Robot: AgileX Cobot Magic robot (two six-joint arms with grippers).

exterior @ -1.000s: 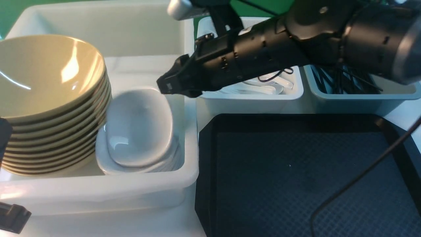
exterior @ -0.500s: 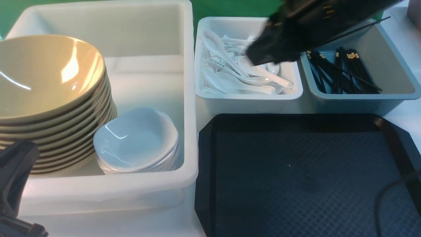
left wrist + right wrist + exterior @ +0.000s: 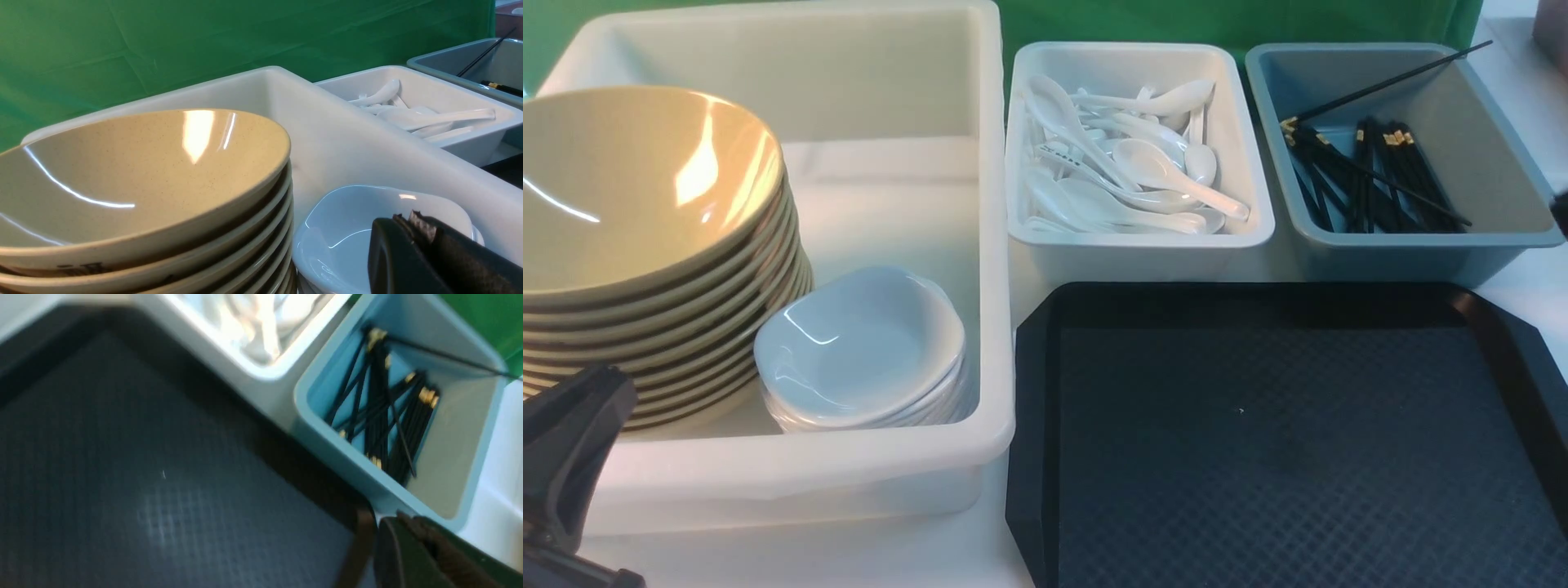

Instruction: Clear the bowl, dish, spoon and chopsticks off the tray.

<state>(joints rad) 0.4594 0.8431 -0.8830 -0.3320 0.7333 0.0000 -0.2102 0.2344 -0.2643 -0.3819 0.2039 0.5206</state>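
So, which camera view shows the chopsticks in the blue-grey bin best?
The front view: the chopsticks lie sharp and whole in the blue-grey bin, one stick leaning on its far corner. The right wrist view shows them too, but blurred. The left wrist view catches only a stick and a gold-banded end.

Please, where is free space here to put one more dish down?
The black tray is bare. The big white tub has bare floor behind the white dishes, beside the bowls. The spoon bin is crowded.
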